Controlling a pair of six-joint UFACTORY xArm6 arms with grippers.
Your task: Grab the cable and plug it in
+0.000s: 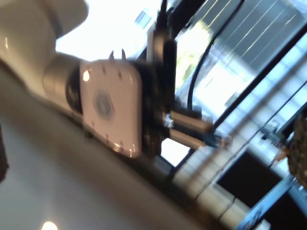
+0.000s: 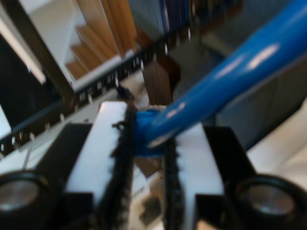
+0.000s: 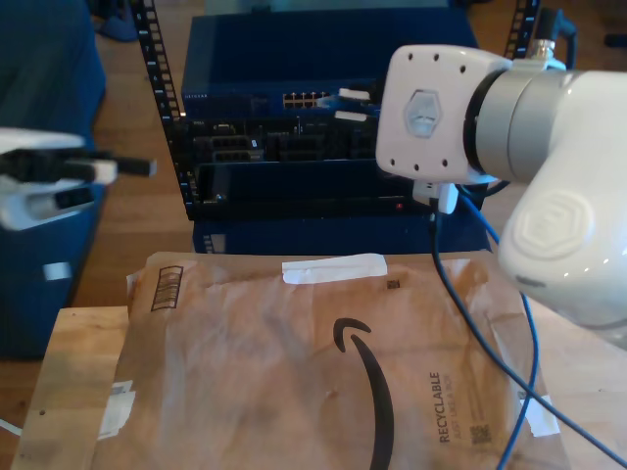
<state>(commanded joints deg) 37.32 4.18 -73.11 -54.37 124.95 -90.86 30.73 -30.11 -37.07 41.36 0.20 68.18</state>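
Cable point(image 2: 225, 81) grab looks done, plug-in not yet. Second wrist view: my second pincer point(image 2: 148, 139) is clamped on the bright blue cable, white pads point(image 2: 112, 143) w/ dark ragged edges pressed on either side of it. The cable runs from centre frame to the upper right. The end between the pads is prob. the plug, too blurred to confirm.

First wrist view, v. blurred: centre frame has a white arm seen side-on. My second pincer point(image 1: 211, 136) sticks out to its right w/ a speck of blue at the tip. My first pincer is open.

Exterior view: the second arm point(image 3: 460, 108) takes up the upper right, its wrist aimed at a dark equipment rack point(image 3: 284, 147) at top centre. A row of ports point(image 3: 309, 99) sits in the rack's upper unit. The cable point(image 3: 470, 323) hangs under that arm and trails to the lower right corner, so it isn't seated in any port I can see. Left to do, I judge: close the gap, line the plug up w/ a port, push it home.

Another arm point(image 3: 39, 176), blurred, is at the left edge of the exterior view.

Surface: pale wood tabletop point(image 3: 78, 392), lower left, mostly covered by a big brown padded envelope point(image 3: 294, 372) marked recyclable. Room: wood floor point(image 3: 127, 98) around the rack; wooden stairs point(image 2: 91, 43) at upper left of the second wrist view
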